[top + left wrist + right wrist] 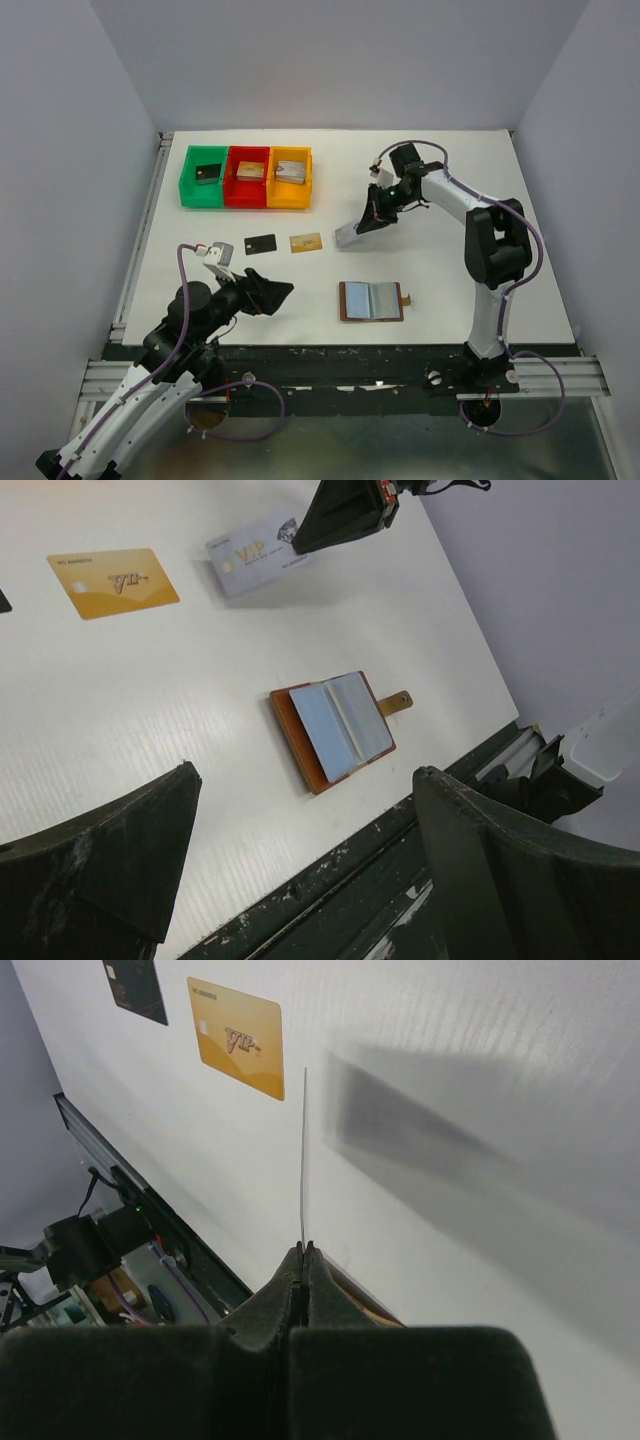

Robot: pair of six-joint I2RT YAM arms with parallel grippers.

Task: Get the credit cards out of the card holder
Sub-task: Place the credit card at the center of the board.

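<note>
Card holder [371, 301]: brown leather, open flat, pale blue pockets. Surface [450, 270]: white. Walls [300, 60]: pale grey. Right end effector [303, 1250]: clenched on silvery card [255, 555]. Left end effector [272, 293]: spread, empty.

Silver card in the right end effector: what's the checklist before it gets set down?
1. Grip: right end effector is shut on one edge of the silver card, which is clear of the table. Ok.
2. Drop spot: the table under the card is bare, to the right of the gold card. Ok.
3. Cards already out: the black card and the gold card lie flat and apart. Ok.
4. Left end effector: open, empty, away from the cards. Ok.
5. Card holder: lies open with the pockets up. Whether cards remain inside: cannot tell.
</note>
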